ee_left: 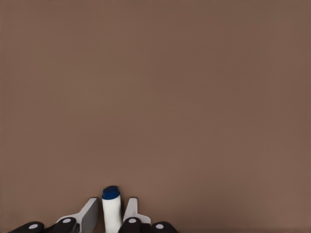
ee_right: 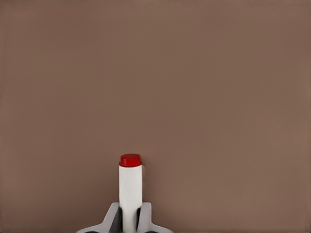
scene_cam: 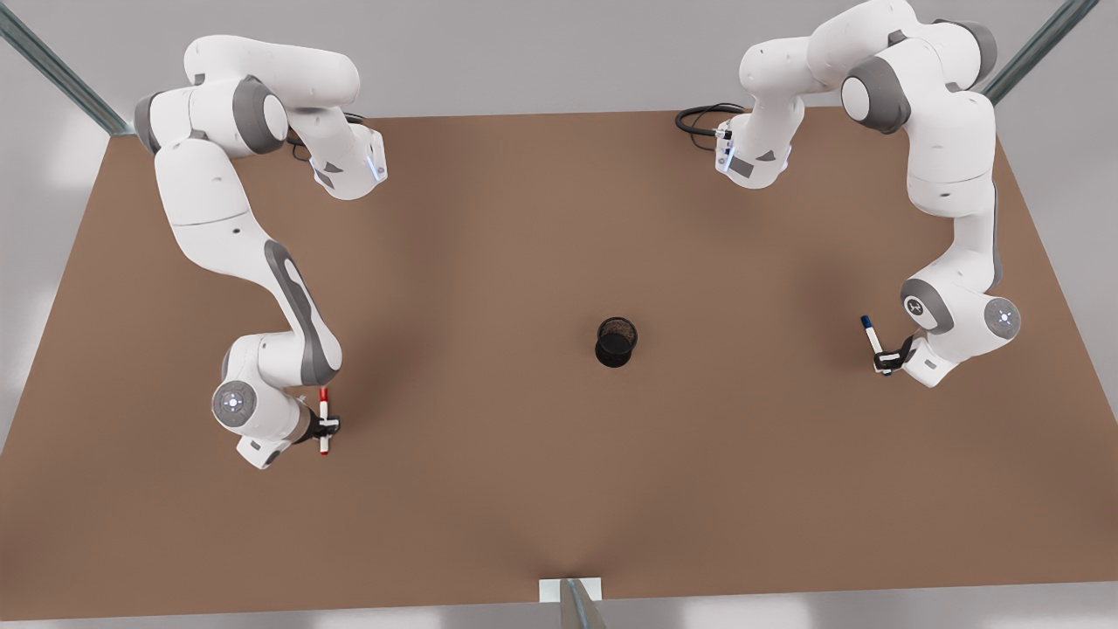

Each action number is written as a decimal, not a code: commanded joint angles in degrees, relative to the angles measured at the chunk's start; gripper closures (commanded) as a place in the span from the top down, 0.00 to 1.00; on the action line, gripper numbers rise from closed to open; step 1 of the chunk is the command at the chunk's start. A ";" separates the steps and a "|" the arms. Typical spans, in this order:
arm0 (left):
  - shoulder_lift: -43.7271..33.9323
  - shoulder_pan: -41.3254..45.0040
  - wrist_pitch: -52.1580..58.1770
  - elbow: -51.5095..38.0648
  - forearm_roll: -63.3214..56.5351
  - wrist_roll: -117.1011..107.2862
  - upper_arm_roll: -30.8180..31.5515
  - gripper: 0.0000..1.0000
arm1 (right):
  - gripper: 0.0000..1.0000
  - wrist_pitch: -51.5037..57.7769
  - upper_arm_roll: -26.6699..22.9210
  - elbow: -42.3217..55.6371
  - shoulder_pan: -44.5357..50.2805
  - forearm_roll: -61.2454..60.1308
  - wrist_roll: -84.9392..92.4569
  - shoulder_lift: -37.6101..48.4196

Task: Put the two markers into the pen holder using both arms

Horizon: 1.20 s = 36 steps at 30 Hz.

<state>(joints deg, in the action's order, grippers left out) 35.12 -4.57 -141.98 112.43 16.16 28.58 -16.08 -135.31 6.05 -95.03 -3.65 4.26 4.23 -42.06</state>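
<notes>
Front view: brown table point(scene_cam: 541, 489) with the pen holder point(scene_cam: 616, 342) standing upright near its middle, well apart from both arms.
Left gripper point(scene_cam: 886, 360): at the front view's right, fingers closed around the blue-capped marker point(scene_cam: 872, 341) — the left wrist view shows its barrel point(ee_left: 112, 212) between the white fingertips point(ee_left: 88, 213).
Right gripper point(scene_cam: 327, 425): at the front view's left, clamped on the red-capped marker point(scene_cam: 324, 419); the right wrist view shows the barrel point(ee_right: 130, 191) pinched tight between both fingertips point(ee_right: 112, 217).
Both markers: held over bare table — neither in the holder.
</notes>
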 commanded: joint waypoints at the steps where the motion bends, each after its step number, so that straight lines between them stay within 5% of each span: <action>1: -0.05 0.00 -0.13 -0.02 0.02 0.59 -0.01 0.44 | 0.27 0.92 0.10 0.55 0.05 0.31 -0.10 0.57; 8: -0.05 0.00 -0.13 -0.02 0.02 0.59 -0.01 0.41 | 0.27 6.20 9.42 1.17 0.05 0.31 -6.96 9.54; 14: -0.05 0.00 -0.13 -0.02 0.10 0.59 -0.01 0.39 | 0.25 2.78 25.50 1.69 2.59 6.55 -24.27 10.68; 26: -0.14 -0.18 -0.13 -0.02 0.10 0.59 -0.01 0.35 | 0.25 -39.06 24.71 4.07 21.40 9.44 -29.54 3.66; 30: -0.14 -0.18 -0.13 -0.11 0.10 0.59 -0.01 0.32 | 0.25 -45.65 24.80 11.63 25.89 12.88 -27.53 0.05; 36: -0.58 -0.09 -0.05 -0.37 0.10 0.95 -0.01 0.28 | 0.26 -56.20 21.11 10.40 30.02 19.82 -25.94 -2.23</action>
<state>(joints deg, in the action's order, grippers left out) 34.70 -4.65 -142.18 112.10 16.05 28.95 -16.08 -181.17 27.47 -84.34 26.04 21.17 -16.30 -44.53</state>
